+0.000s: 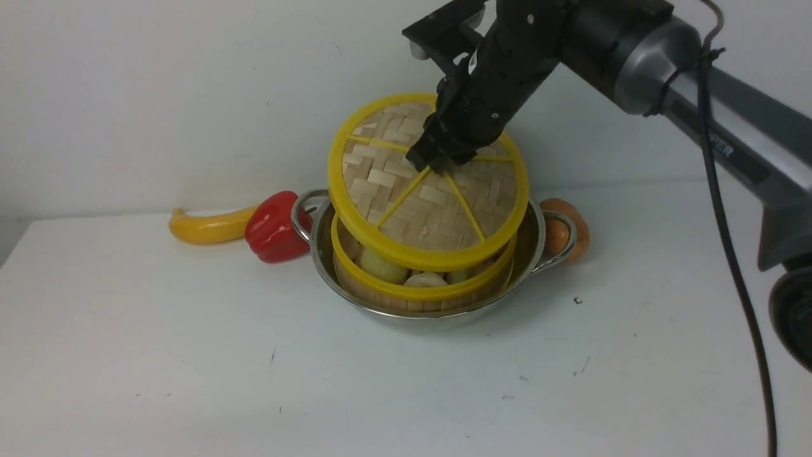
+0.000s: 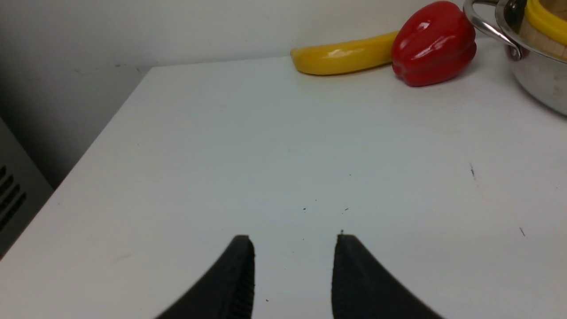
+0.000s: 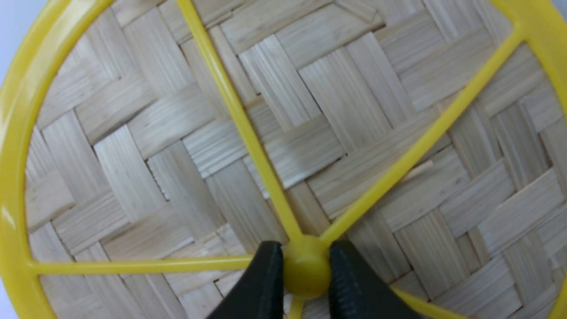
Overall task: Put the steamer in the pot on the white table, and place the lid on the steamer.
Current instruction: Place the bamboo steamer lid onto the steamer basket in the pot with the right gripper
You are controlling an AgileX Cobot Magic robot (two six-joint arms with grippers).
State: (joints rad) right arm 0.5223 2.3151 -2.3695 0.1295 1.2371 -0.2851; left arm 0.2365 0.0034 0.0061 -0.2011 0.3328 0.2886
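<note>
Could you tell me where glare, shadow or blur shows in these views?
Front view: soft, even light, a faint shadow under the pot, glints on its rim. Left wrist view: glare spots on the red pepper, the left end effector dark and soft. Right wrist view: the lid weave is crisp, the right end effector soft-edged on its knob.

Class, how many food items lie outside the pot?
3: a yellow banana-like piece and a red pepper left of the pot, an orange-brown one by its right handle. More may hide behind the pot.
</note>
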